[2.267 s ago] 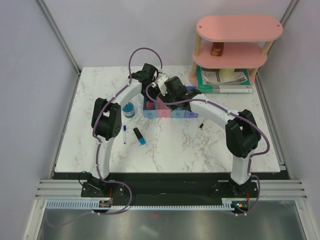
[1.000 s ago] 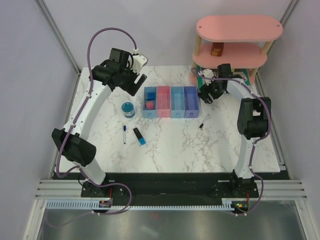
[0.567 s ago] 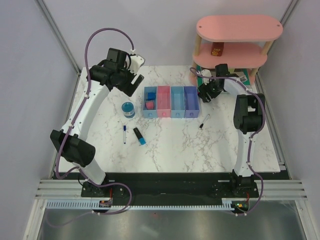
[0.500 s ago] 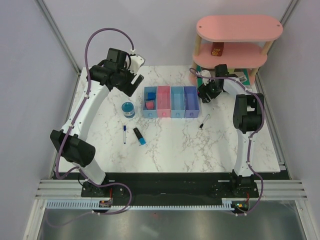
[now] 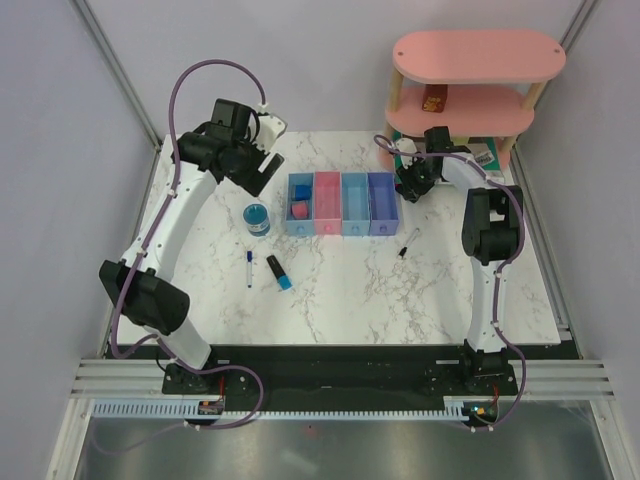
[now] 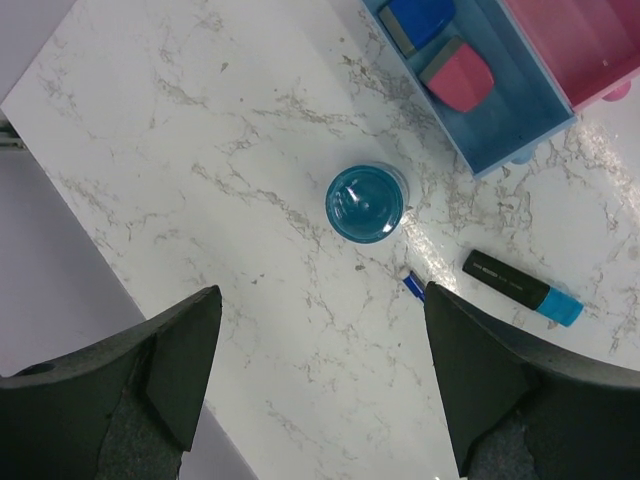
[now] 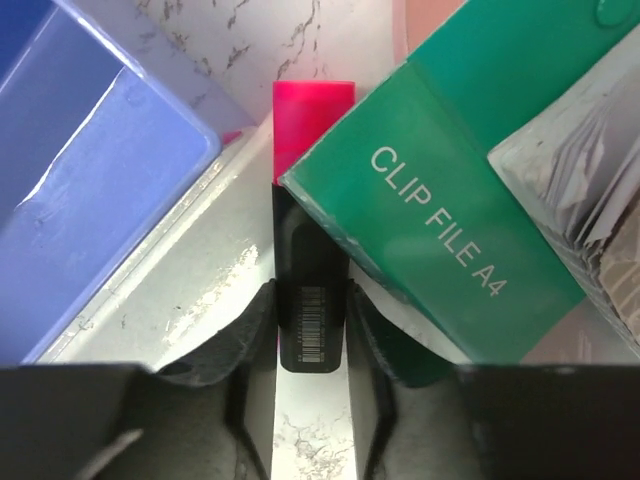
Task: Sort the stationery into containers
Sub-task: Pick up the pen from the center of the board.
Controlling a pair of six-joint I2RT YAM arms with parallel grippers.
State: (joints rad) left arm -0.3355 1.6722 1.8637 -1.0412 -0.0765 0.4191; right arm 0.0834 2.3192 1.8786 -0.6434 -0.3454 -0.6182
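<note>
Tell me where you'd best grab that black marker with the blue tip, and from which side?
Probably across the black barrel of the highlighter, near its middle, coming straight down from above. It lies flat on the table, long and narrow, so a pinch across its width works. The pen tip sits near its black end, so stay mid-barrel.

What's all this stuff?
bins: four, blue, pink, blue, purple
blue eraser: one, leftmost bin
pink eraser: one, same bin
tape roll: one, blue, beside bins
blue-ended highlighter: one, black, on table
pink-ended highlighter: one, black, by clip file
left pen: one, near tape roll
right pen: one, right of bins
shelf: one, pink, back right
box: one, red, on shelf
clip file: one, green, under shelf
table: one, marble
left gripper: open, over table
right gripper: closed on pink-ended highlighter
</note>
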